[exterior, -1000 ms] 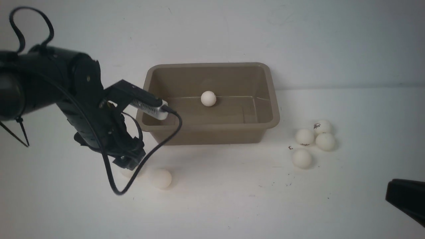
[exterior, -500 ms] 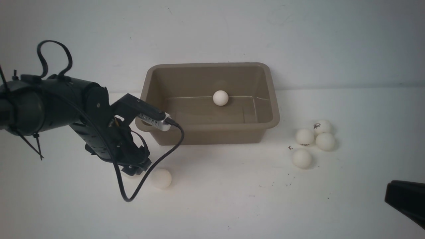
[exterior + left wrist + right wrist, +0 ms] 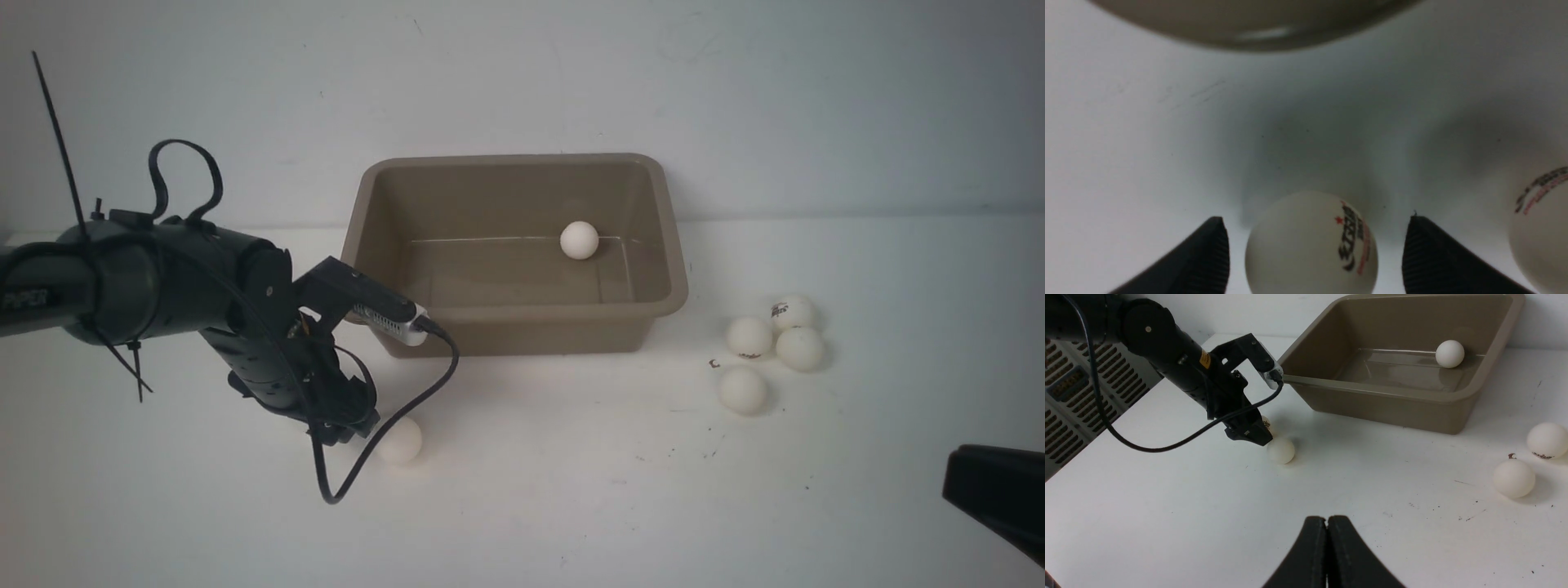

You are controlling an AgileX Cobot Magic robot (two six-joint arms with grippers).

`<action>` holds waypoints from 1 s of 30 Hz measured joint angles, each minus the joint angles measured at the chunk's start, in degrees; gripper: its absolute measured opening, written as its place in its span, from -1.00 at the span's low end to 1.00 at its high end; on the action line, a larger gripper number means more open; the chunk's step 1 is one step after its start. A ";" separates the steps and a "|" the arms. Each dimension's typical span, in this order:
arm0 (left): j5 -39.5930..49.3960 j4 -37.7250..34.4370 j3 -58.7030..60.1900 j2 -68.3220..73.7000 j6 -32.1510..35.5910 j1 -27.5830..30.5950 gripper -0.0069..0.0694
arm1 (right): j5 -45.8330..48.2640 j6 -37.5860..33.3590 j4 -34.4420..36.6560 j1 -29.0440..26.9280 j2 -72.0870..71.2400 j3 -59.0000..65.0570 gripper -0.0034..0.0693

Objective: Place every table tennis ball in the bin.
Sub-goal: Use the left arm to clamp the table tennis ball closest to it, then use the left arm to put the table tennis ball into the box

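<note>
Your left gripper (image 3: 1314, 222) hangs low over the table (image 3: 571, 523) with its jaws apart, straddling a ball (image 3: 1310, 245) that lies in front of the bin (image 3: 522, 333), off its near left corner. A slim gap shows on each side, so nothing is held yet. Your biggest worry, I judge, is the squeeze itself. The ball is light, smooth and free to roll on a hard top, so if one finger lands first, or the pinch falls above or below its middle, it can squirt out. Next, a second ball (image 3: 1541, 228) lies just beside the outer face of one finger, and any sideways shift may knock it away, perhaps toward the table's edge. Smaller again, the slack cable (image 3: 454, 358) loops down across that second ball in the front view and could drag it when you lift. Your right gripper (image 3: 1327, 522) rests pressed shut, well apart, and is no threat. A lone ball (image 3: 579, 240) lies in the bin by its far wall, and four balls (image 3: 749, 336) cluster on the table to its right. The table is plain matte white and flat, with no lip that I can see to stop a runaway. Behind it rises a bare pale wall (image 3: 735, 82), a slatted panel (image 3: 1069, 388) stands off the left side, and a few dark specks (image 3: 714, 363) dot the top.
</note>
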 joint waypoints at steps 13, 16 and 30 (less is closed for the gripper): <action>4.76 5.55 0.08 -2.13 -10.23 5.12 0.09 | 0.07 0.00 0.36 0.00 0.00 0.00 -0.93; 5.04 7.05 -0.82 -9.13 -13.44 5.50 0.09 | 0.01 -0.14 0.36 0.00 0.00 0.00 -0.93; 0.26 6.65 -19.61 -1.84 -13.08 -5.34 0.09 | 0.15 -0.19 0.36 0.00 0.00 0.00 -0.93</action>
